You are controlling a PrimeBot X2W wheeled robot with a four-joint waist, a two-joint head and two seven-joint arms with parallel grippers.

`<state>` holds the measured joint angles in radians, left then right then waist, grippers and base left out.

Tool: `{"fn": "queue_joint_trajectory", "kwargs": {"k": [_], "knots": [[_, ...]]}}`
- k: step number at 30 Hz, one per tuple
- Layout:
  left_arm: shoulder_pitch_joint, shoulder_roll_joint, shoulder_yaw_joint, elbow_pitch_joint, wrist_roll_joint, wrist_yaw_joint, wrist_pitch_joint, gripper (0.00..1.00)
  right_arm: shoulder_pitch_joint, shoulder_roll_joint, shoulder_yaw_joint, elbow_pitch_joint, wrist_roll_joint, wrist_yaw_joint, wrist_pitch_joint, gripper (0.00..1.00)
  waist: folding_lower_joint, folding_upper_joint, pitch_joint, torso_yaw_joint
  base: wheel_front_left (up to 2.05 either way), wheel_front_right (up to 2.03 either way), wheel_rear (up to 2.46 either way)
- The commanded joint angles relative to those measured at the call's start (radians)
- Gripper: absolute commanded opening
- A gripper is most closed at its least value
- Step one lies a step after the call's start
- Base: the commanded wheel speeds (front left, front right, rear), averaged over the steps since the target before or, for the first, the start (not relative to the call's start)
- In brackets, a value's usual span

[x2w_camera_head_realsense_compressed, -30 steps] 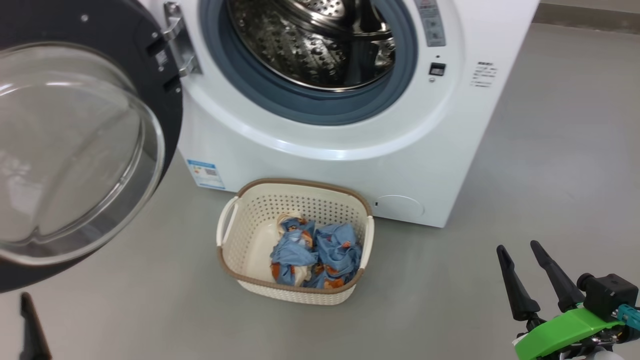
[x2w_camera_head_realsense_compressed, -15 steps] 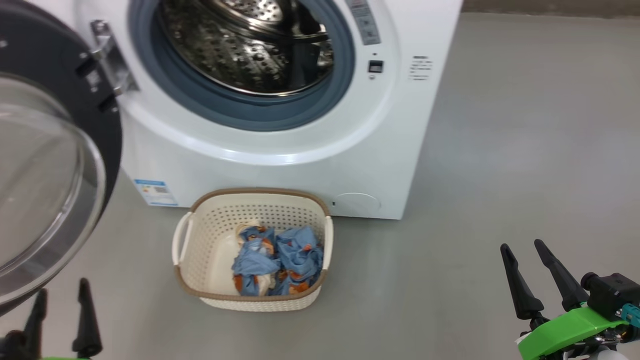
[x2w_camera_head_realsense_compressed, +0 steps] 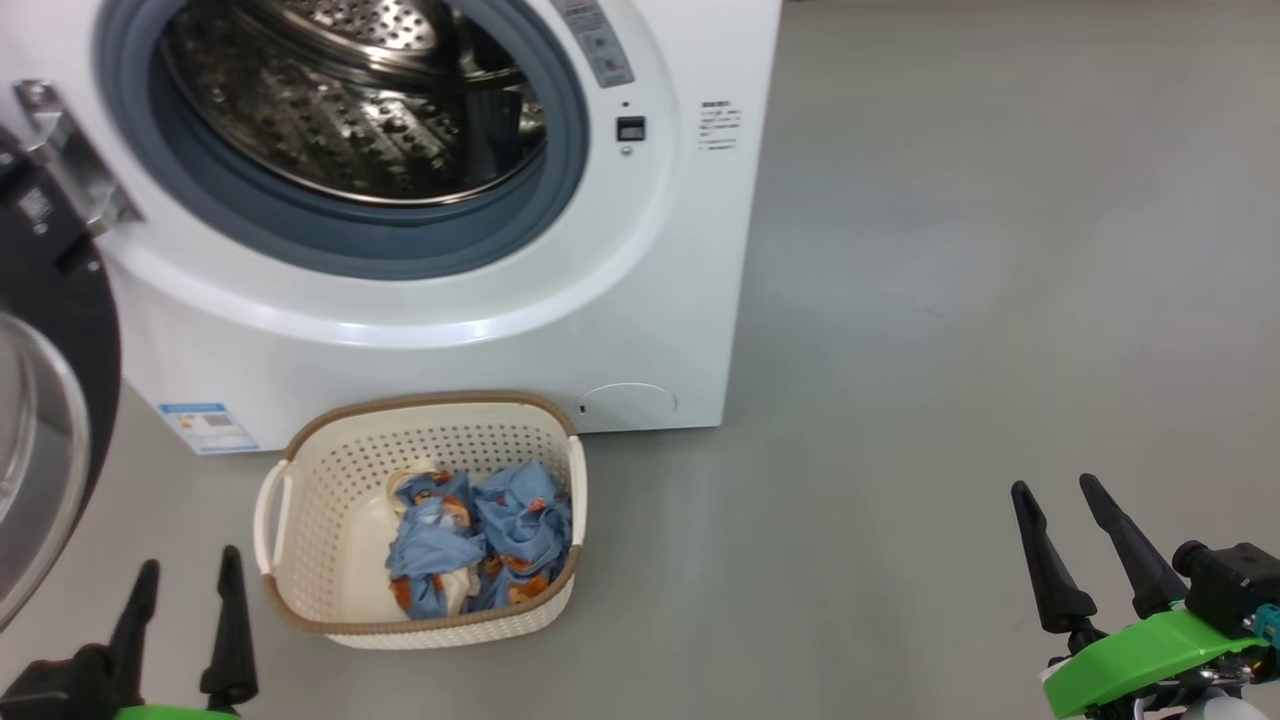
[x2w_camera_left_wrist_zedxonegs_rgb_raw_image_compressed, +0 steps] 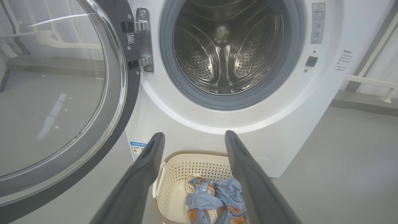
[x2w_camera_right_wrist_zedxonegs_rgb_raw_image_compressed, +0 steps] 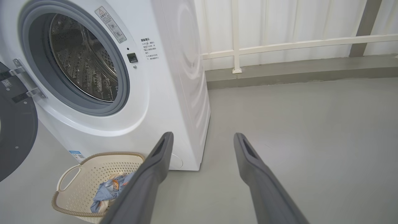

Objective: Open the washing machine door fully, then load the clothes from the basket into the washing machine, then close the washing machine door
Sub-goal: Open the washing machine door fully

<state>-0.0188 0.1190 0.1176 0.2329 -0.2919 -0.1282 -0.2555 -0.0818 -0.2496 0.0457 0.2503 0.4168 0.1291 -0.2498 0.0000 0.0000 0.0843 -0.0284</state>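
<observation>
Left gripper [x2w_camera_head_realsense_compressed: 190, 558] and right gripper [x2w_camera_head_realsense_compressed: 1052, 483] hang released; washing machine door [x2w_camera_head_realsense_compressed: 85, 330] cut off at left; clothes [x2w_camera_head_realsense_compressed: 480, 530] heaped in basket [x2w_camera_head_realsense_compressed: 330, 590]

Head camera further right; left tool [x2w_camera_head_realsense_compressed: 190, 558] moved level, both fingers in view.

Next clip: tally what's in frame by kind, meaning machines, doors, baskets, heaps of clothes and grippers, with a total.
Washing machine: 1
Door: 1, swung open
Basket: 1
Clothes heap: 1, in the basket; separate garments cannot be counted
Grippers: 2, left gripper and right gripper, both open
Total: 6
</observation>
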Motion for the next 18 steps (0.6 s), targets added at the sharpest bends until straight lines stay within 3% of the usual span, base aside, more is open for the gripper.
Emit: {"fn": "queue_joint_trajectory", "kwargs": {"k": [1, 18], "knots": [[-0.006, 0.027, 0.025, -0.027, -0.012, -0.002, -0.006, 1.00, -0.011, -0.012, 0.014, -0.025, 0.005, 0.002, -0.012, 1.00, 0.0000, 0.0000, -0.002, -0.018, 0.00, 0.00, 0.00], [0.019, 0.042, -0.030, -0.048, -0.029, -0.002, -0.006, 1.00, 0.014, -0.003, -0.003, -0.026, 0.002, 0.002, -0.012, 1.00, 0.0000, 0.0000, -0.027, -0.046, 0.00, 0.00, 0.00]]}}
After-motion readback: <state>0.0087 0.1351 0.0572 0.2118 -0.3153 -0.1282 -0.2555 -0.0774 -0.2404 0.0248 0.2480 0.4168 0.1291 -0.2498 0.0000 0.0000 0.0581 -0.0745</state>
